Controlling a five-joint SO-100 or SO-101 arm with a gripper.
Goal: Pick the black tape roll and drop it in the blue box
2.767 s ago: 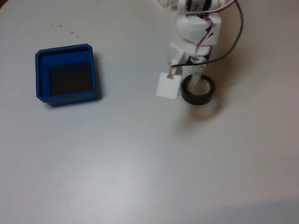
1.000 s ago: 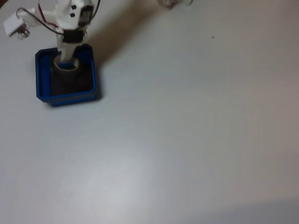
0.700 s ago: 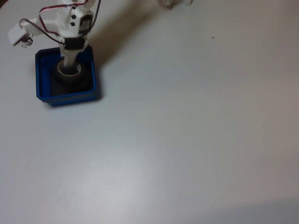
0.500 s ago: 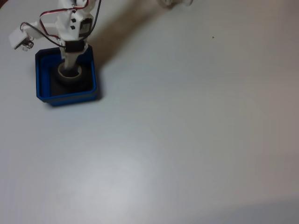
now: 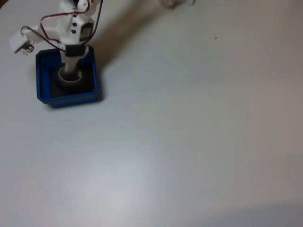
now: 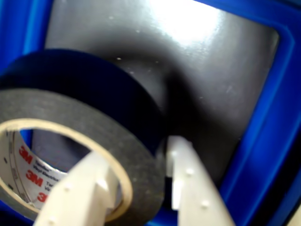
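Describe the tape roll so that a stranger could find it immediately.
On the pale table, find the square blue plastic box in the fixed view's upper left. Inside it lies a small black tape ring, with a beige inner core, straddled by white gripper fingers.

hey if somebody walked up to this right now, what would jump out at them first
The bright blue box at the left of the fixed view, alone on a pale table, with the white arm reaching down into it. In the wrist view the black tape roll is large and close over the box's dark floor, its wall between the two fingers of the hand.
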